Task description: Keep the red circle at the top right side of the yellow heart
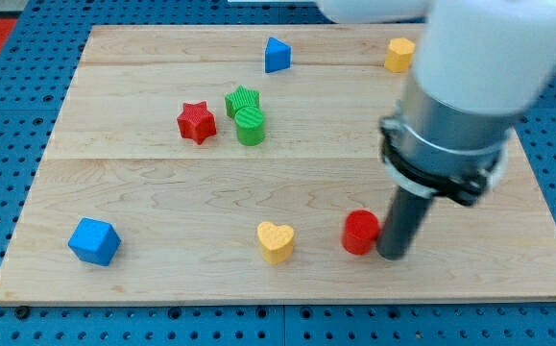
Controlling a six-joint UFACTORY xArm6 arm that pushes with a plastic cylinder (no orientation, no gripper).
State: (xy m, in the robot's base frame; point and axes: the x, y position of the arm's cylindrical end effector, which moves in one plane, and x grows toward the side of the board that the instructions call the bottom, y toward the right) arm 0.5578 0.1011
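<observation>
Item: red circle (360,233), lay low on the wooden worktop (143,192), near the yellow heart (276,241), to its right, roughly level rather than above. My tip (391,255), the end effector, a bare rod holding nothing, touched the circle's right flank, seemingly placed to nudge it.

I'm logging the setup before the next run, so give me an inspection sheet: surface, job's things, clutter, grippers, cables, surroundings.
Surface: wooden board, flat, no damage seen.
Job's things: red circle lies to the view's right of the yellow heart, about level with it, apart from it.
Clutter: red star; green star touching green circle; blue triangle; blue cube; yellow block at top right, shape unclear.
Grippers: none; my tip sits against the red circle's right side.
Cables: nothing seen.
Surroundings: blue pegboard around the board.
</observation>
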